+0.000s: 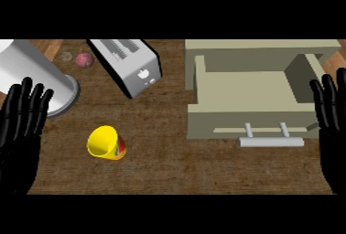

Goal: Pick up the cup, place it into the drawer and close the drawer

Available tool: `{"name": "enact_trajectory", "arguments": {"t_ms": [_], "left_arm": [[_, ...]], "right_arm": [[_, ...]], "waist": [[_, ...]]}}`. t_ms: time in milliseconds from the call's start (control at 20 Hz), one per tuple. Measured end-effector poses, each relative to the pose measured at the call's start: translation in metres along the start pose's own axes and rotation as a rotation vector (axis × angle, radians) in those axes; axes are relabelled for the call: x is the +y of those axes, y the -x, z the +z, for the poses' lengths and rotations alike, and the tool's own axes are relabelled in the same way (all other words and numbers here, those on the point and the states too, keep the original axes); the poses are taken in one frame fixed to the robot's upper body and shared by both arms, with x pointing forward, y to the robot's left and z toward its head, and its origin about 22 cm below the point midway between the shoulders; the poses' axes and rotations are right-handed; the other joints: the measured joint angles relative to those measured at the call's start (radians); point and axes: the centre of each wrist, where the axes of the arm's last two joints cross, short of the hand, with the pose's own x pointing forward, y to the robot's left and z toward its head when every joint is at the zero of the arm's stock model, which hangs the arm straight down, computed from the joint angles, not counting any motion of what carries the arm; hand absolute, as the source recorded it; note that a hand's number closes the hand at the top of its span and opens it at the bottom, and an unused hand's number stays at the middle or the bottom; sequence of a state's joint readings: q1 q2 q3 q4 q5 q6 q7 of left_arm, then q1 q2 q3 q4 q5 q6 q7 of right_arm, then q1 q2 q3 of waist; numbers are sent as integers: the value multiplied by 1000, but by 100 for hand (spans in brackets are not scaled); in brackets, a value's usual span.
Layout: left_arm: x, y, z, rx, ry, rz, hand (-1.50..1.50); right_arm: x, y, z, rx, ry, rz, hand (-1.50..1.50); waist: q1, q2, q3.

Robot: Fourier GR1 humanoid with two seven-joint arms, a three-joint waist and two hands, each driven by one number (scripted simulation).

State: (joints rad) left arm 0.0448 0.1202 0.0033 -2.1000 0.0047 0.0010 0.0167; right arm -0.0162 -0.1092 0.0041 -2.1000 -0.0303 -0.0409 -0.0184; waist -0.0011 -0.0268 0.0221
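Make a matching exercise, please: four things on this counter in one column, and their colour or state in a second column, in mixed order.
Things:
1. cup
2. drawer
3. toaster
4. left hand

Descriptions:
A. pulled open, nothing inside
B. black, open, at the left edge
C. yellow, standing upright
D. silver, with slots on top

Pairs: 1-C, 2-A, 3-D, 4-B

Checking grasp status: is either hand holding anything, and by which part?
Nothing is held. Left hand and right hand are open; the yellow cup stands untouched.
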Motion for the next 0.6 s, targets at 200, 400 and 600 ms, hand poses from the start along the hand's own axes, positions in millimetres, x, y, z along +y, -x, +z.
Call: {"name": "enact_trajectory", "arguments": {"t_ms": [200,400,600], "left_arm": [[-11,-11,5,-22,32,24,-150],[-30,-14,15,25,37,134,-150],[-38,-3,27,90,5,232,-150]], "right_arm": [[-7,-1,1,-2,8,1,-150],[-5,-1,3,39,-29,44,-150],[-5,4,0,80,-68,80,-150]], "waist": [[1,16,-14],[1,22,-20],[4,25,-22]]}}
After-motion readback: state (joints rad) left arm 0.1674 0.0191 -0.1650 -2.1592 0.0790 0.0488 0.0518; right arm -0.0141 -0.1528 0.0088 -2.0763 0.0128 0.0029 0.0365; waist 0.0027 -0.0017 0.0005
